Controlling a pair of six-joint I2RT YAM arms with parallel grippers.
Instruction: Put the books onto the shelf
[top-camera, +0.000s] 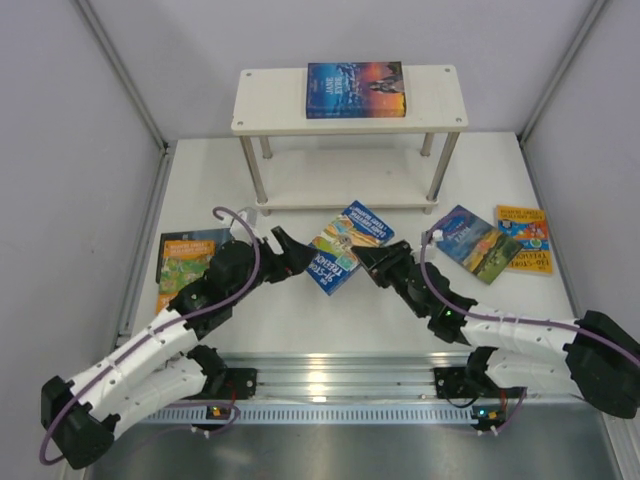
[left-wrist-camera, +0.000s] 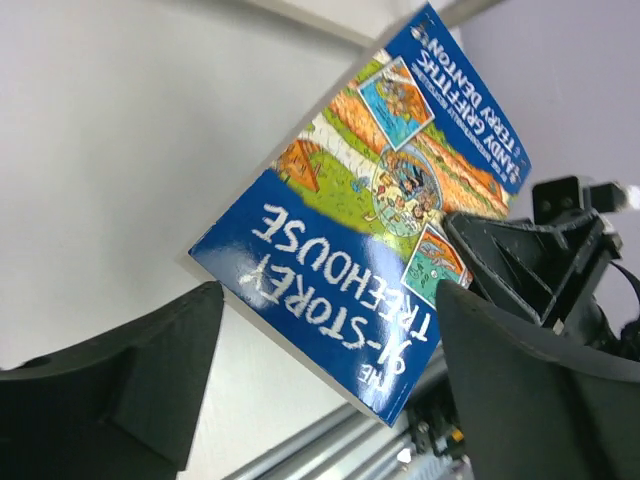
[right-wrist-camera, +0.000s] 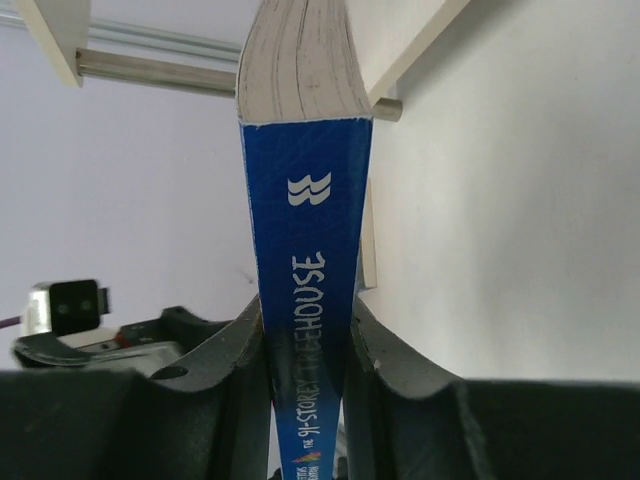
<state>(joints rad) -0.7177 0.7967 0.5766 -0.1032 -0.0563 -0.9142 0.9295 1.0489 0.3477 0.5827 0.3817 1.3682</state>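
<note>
The blue 91-Storey Treehouse book (top-camera: 349, 244) is held up roughly flat over the middle of the table, in front of the shelf (top-camera: 270, 100). My right gripper (top-camera: 370, 256) is shut on it; in the right wrist view the jaws (right-wrist-camera: 305, 325) pinch its blue spine (right-wrist-camera: 305, 200). My left gripper (top-camera: 291, 253) stands open at the book's left, and its fingers (left-wrist-camera: 160, 350) are spread wide on either side of the cover (left-wrist-camera: 340, 270) without touching it. A blue-and-sunset book (top-camera: 355, 89) lies flat on the shelf's top board.
A green illustrated book (top-camera: 185, 262) lies flat at the left, partly under my left arm. A blue book (top-camera: 475, 243) and an orange-yellow book (top-camera: 524, 238) lie at the right. The shelf's lower board (top-camera: 340, 180) is bare. Grey walls close in both sides.
</note>
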